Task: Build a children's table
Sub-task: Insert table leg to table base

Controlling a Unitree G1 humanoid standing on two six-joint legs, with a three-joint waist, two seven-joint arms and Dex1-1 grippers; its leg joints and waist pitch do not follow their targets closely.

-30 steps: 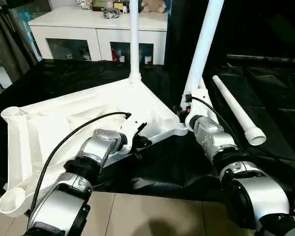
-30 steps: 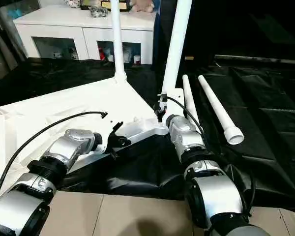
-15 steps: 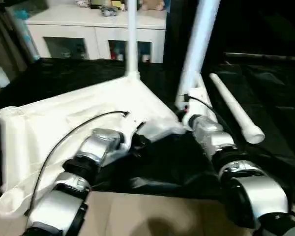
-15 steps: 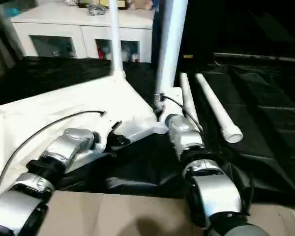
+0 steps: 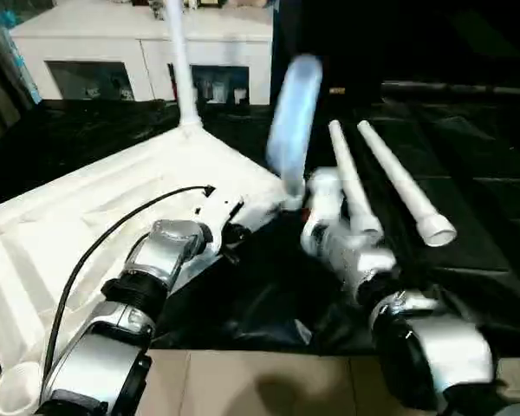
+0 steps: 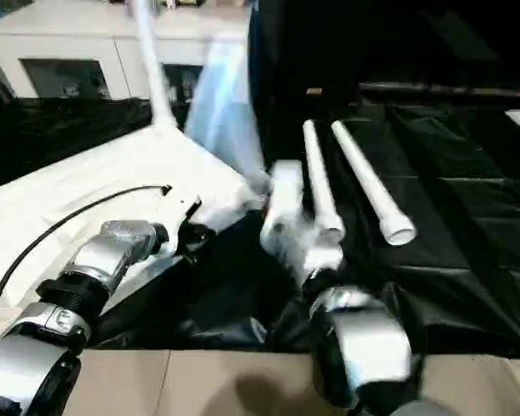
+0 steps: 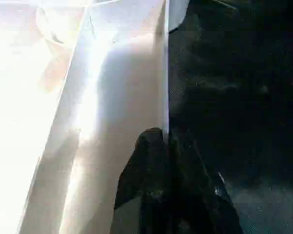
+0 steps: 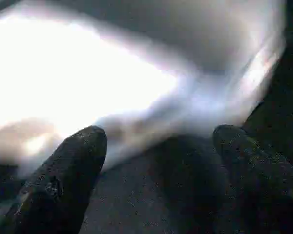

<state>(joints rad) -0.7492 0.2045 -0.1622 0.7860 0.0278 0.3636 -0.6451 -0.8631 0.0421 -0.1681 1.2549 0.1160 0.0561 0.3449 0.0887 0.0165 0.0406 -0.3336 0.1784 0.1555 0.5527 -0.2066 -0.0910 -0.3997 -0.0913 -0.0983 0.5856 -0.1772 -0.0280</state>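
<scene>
Two silver forearms reach forward from the near edge over a black sheet (image 5: 468,225) spread on a work table. The left gripper (image 7: 161,146) has its black fingers pressed together on the thin near edge of the children's table (image 5: 87,217), which lies upside down on the sheet to the robot's left with its ribbed underside facing up. Just ahead of the right forearm, the right gripper (image 8: 158,146) holds its two fingertips (image 8: 78,156) wide apart, with blurred white plastic in front of them and nothing seen gripped between them. A tilted white leg (image 5: 293,113) stands smeared by motion at the tabletop's nearest corner, beside the right wrist. A second leg (image 5: 178,69) rises upright from the far corner of the tabletop. An empty round socket (image 5: 16,394) shows at the table's near left corner. To the right, two loose white tube legs (image 5: 399,182) lie side by side on the sheet, their flared ends toward the robot. Beyond the sheet stands a white cabinet (image 5: 113,43) with glass-fronted compartments.
</scene>
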